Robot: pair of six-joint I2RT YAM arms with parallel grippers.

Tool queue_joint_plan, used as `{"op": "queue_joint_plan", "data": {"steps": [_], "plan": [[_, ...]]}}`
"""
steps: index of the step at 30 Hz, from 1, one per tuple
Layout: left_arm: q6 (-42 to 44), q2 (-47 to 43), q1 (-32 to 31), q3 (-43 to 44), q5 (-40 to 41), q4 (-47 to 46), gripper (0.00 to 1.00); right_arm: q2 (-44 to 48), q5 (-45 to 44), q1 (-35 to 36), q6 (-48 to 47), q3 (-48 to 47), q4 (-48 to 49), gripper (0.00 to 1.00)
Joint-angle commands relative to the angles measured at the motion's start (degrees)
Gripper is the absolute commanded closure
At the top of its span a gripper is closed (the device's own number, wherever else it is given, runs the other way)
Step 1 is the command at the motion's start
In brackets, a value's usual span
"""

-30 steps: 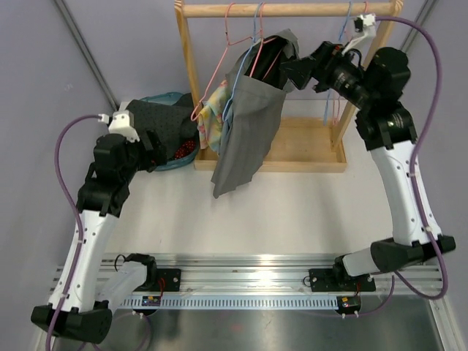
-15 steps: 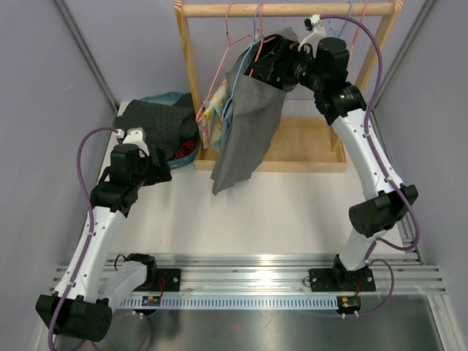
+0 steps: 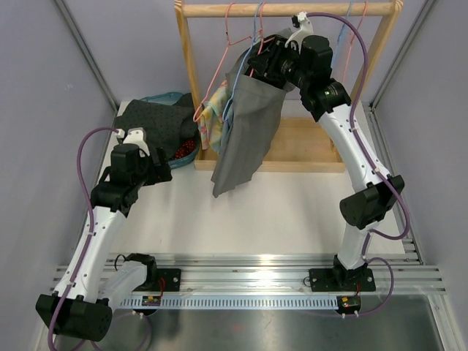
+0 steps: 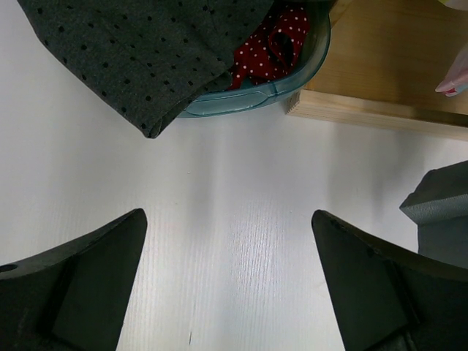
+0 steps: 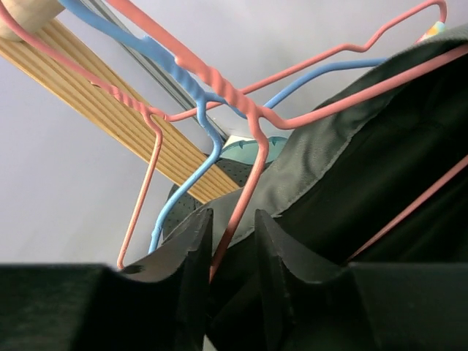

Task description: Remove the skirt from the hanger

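A grey skirt [image 3: 248, 124] hangs from a pink wire hanger [image 3: 232, 29] on the wooden rail. In the right wrist view its dark inside [image 5: 351, 146] lies behind the pink hanger [image 5: 245, 183]. My right gripper [image 3: 257, 62] is up at the waistband. Its jaws [image 5: 232, 213] are narrowed around the hanger's pink wire. The wire lies against the left finger, and a gap shows on the other side. My left gripper [image 3: 159, 172] hovers wide open over bare table [image 4: 228, 219] beside the basket, holding nothing. The skirt's hem [image 4: 439, 212] shows at that view's right edge.
The wooden rack [image 3: 292, 9] has a tray base [image 3: 300, 142]. A blue hanger [image 5: 168, 62] and a colourful garment [image 3: 212, 117] hang beside the skirt. More hangers [image 3: 344, 29] are at the rail's right. A teal basket [image 4: 256, 99] holds dotted dark cloth [image 3: 157, 121] and red cloth [image 4: 274, 44].
My right arm swung left along the rail to the skirt's hanger, and its jaws narrowed from wide open around the pink wire. The left arm came down beside the basket, then held still.
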State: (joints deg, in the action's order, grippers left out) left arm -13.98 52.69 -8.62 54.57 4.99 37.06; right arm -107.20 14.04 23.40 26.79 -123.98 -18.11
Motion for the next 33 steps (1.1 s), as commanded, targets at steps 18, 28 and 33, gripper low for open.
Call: {"op": "queue_joint_plan", "data": {"steps": [18,28,33], "plan": [[0.3,-1.2,-1.0,0.9,1.5,-2.3,0.01,12.6,-11.6,0.4,-9.2,-2.5,-3.9,1.0],[0.7,-1.7,-1.1,0.7,2.0,-2.9,0.01,17.6,-17.6,0.3,-13.5,-1.9,-7.7,1.0],[1.5,-3.3,-4.6,2.0,-1.6,-4.2,0.01,24.0,-18.4,0.3,-13.1,7.8,-6.1,1.0]]}}
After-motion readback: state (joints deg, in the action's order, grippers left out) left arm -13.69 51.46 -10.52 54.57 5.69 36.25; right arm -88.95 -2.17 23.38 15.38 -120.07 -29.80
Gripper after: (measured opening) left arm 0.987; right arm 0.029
